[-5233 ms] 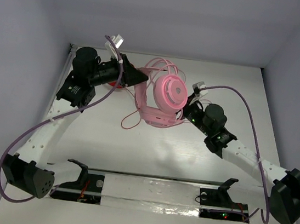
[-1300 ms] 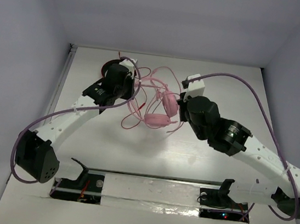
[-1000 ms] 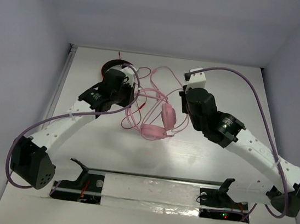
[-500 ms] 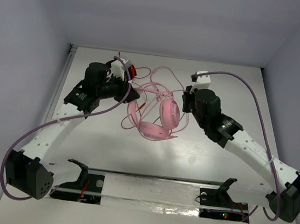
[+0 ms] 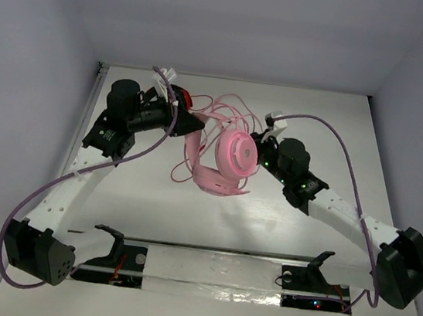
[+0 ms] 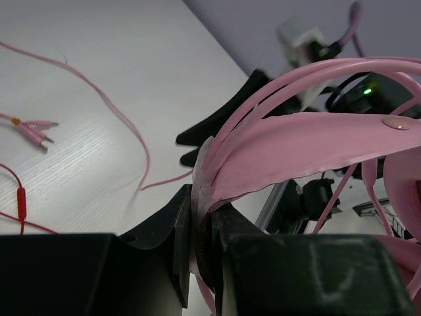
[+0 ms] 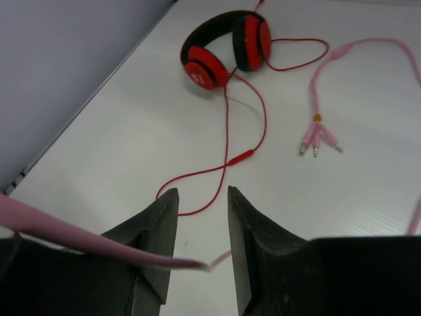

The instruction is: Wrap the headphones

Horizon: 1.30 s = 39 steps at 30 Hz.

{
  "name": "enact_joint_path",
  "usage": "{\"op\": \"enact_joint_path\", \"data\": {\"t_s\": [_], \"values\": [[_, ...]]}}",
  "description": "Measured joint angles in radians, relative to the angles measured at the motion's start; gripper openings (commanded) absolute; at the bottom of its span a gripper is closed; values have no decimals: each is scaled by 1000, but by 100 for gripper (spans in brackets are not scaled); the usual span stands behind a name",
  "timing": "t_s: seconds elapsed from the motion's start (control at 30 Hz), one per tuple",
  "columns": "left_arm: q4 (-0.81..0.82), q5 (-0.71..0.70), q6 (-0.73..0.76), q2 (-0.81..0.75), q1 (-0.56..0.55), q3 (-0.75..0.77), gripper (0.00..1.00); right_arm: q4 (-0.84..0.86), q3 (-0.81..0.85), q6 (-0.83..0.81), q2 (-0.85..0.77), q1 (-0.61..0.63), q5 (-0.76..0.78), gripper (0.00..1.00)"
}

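The pale-pink headphones point(image 5: 231, 154) hang in mid-air over the table's middle, one round cup facing up, with loops of their thin pink cable point(image 5: 225, 111) over the headband. My left gripper point(image 5: 198, 123) is shut on the headband's left side; the left wrist view shows the pink headband point(image 6: 302, 141) pinched between my closed jaws point(image 6: 202, 201). My right gripper point(image 5: 258, 145) is just right of the cup. In the right wrist view it point(image 7: 202, 192) is open, and a pink strand point(image 7: 99, 243) crosses its left finger and ends in the gap.
The red-and-black headphones point(image 7: 227, 46) lie on the table at the back left with their red cable point(image 7: 230, 158) trailing forward, partly hidden behind my left arm in the top view point(image 5: 185, 100). The pink cable's plugs point(image 7: 319, 139) rest on the table nearby. A rail point(image 5: 215, 248) runs along the near edge.
My left gripper has dipped and come partly back up with the headband, turning the cup face-up. My right arm has risen and come back down, its gripper now beside the cup.
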Motion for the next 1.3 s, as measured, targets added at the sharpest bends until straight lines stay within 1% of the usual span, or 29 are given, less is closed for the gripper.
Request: {"op": "enact_joint_path", "data": {"t_s": [0.17,0.3,0.33,0.37,0.4,0.53,0.77,0.93,1.07,1.2,1.27,1.3], "values": [[39,23,-69,-6,31,63,0,137,-53,32,87,0,-58,43],[70,34,-123,-13,69,109,0,240,-109,49,149,0,-69,48],[78,37,-137,-13,76,122,0,257,-113,51,170,0,-72,51],[83,39,-146,-13,79,129,0,277,-114,53,192,0,-72,52],[93,44,-164,-13,84,146,0,282,-114,55,216,0,-72,52],[121,67,-204,-13,84,185,0,312,-107,50,296,-2,-69,58],[125,96,-237,-11,84,211,0,316,-53,12,347,-4,-42,59],[120,108,-262,-6,84,248,0,330,-3,-14,387,-7,-41,54],[104,108,-270,0,84,312,0,344,19,-22,450,-8,-52,55],[92,105,-278,12,84,373,0,356,10,-15,478,-8,-63,54],[86,101,-278,20,84,399,0,375,-7,-8,476,-8,-65,46],[84,100,-278,25,85,410,0,385,-18,-4,476,-8,-69,37]]}}
